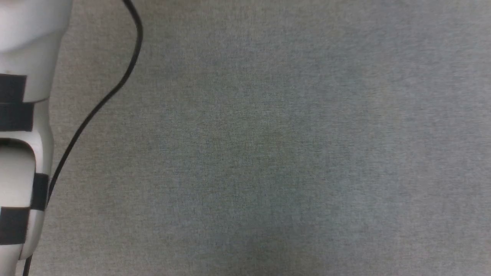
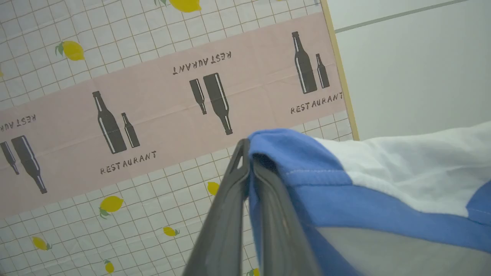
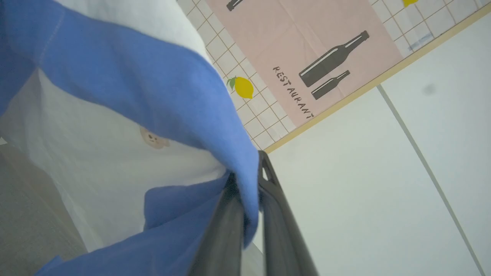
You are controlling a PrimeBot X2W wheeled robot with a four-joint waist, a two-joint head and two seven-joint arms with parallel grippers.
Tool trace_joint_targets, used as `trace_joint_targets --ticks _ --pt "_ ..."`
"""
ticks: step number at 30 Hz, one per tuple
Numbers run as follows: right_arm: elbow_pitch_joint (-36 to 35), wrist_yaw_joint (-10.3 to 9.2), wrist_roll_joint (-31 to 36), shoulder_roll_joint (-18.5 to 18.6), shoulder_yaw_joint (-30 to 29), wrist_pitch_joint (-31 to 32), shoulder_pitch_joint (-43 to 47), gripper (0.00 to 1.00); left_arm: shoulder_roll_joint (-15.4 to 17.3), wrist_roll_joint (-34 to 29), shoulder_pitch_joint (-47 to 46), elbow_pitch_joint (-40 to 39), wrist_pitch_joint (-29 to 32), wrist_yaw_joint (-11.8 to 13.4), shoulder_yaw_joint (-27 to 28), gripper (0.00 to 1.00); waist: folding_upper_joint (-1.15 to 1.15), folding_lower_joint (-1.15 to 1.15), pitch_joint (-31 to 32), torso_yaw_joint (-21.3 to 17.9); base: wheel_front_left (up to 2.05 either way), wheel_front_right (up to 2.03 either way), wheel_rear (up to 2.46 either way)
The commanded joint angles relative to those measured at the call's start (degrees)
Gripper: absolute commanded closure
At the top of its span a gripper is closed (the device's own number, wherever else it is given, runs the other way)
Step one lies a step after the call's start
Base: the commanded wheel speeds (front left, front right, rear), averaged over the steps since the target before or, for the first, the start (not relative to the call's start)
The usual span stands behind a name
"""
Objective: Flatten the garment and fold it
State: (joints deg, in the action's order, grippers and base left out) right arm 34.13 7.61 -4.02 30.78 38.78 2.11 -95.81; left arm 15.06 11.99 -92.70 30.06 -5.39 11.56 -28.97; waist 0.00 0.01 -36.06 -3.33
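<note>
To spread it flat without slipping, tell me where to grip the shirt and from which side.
Grip the shirt by its blue stitched edge, at two points, sliding each tool on edge-first from outside. The left tool and right tool are shut on blue hems; the cloth hangs between them, and hems likely hold firmer than the white panel.

- Head view: dim, flat, even light on the grey fabric surface (image 1: 268, 134), with a faint darker patch at the bottom middle.
- The pale forearm (image 1: 23, 46) at the left edge is out of focus.
- Left wrist view: bright, diffuse light. The tablecloth (image 2: 115, 57) print is crisp, while the dark fingers (image 2: 226, 214) of the left gripper (image 2: 248, 151) blur near the lens.
- Right wrist view: the garment (image 3: 115, 76) close to the lens is blurred and partly shaded. The pale wall (image 3: 364, 191) is bright, without hard shadows.
</note>
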Motion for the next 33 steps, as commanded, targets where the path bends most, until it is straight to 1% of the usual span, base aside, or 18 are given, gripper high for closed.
trace_joint_targets --ticks 1,2,3,7,9,12,16,19,21,22,25,28,30,33 --pt "0.87 -0.12 0.10 -0.27 0.73 -1.16 1.41 1.00 0.37 -0.16 1.25 0.77 -1.21 -0.51 -0.27 1.00 0.00 -0.01 -2.93 0.76 0.00 0.00 0.00" --pt "1.51 -0.12 -0.24 -0.27 1.48 -2.07 2.33 1.00 0.65 0.13 2.30 1.37 -2.07 -1.05 -0.44 1.00 0.00 -0.01 -2.98 0.77 0.00 0.00 0.00" --pt "2.14 -0.12 -1.08 0.11 3.25 -3.53 4.08 1.00 1.46 0.30 4.20 1.82 -3.32 -2.58 -1.32 1.00 0.00 -0.01 -2.90 0.75 0.00 0.00 0.00" --pt "1.03 -0.12 -4.59 2.21 6.33 -6.29 7.99 1.00 3.07 1.13 8.80 -0.05 -4.68 -5.11 -2.70 1.00 0.00 -0.01 -1.98 0.85 0.00 0.00 0.00" --pt "-0.81 -0.12 -6.77 4.10 7.75 -7.13 10.45 1.00 4.09 1.34 11.81 -2.26 -4.24 -6.13 -3.77 1.00 0.00 -0.01 -1.14 1.03 0.00 0.00 0.00" --pt "-5.05 -0.12 -10.07 7.13 8.58 -7.70 14.29 1.00 5.71 2.08 17.02 -7.12 -2.52 -6.53 -4.77 1.00 0.00 -0.01 0.31 1.12 0.00 0.00 0.00" --pt "-12.84 -0.12 -13.62 11.41 7.56 -6.89 20.77 1.00 8.85 3.19 26.19 -16.98 1.64 -5.48 -5.97 1.00 0.00 -0.01 2.87 0.96 0.00 0.00 0.00" --pt "-18.77 -0.12 -15.48 14.20 5.42 -5.14 27.22 1.00 11.52 4.08 34.37 -25.40 5.79 -3.53 -6.93 1.00 0.00 -0.01 5.14 0.93 0.00 0.00 0.00" --pt "-22.12 -0.12 -16.45 15.39 3.34 -3.84 32.19 1.00 13.01 4.64 39.83 -30.32 8.40 -2.33 -8.04 1.00 0.00 -0.01 6.63 0.93 0.00 0.00 0.00" --pt "-24.97 -0.12 -16.75 16.15 1.21 -2.54 37.65 1.00 14.22 5.15 45.17 -34.24 10.65 -1.25 -9.49 1.00 0.00 -0.01 8.23 1.02 0.00 0.00 0.00" --pt "-28.42 -0.12 -17.02 16.18 -2.35 -0.70 46.89 1.00 15.79 5.91 52.65 -38.05 13.00 0.20 -11.79 1.00 0.00 -0.01 10.79 1.07 0.00 0.00 0.00" --pt "-30.62 -0.12 -16.63 15.54 -6.04 0.46 55.82 1.00 16.21 7.64 59.41 -40.13 14.59 1.56 -13.83 1.00 0.00 -0.01 13.35 1.16 0.00 0.00 0.00" --pt "-31.45 -0.12 -16.51 14.97 -8.07 0.97 60.74 1.00 16.31 9.10 62.69 -40.56 15.12 2.00 -14.63 1.00 0.00 -0.01 14.63 1.24 0.00 0.00 0.00" --pt "-32.65 -0.12 -15.72 14.20 -10.86 1.74 68.68 1.00 16.58 11.28 67.66 -40.84 16.76 1.84 -16.87 1.00 0.00 -0.01 16.96 1.47 0.00 0.00 0.00"
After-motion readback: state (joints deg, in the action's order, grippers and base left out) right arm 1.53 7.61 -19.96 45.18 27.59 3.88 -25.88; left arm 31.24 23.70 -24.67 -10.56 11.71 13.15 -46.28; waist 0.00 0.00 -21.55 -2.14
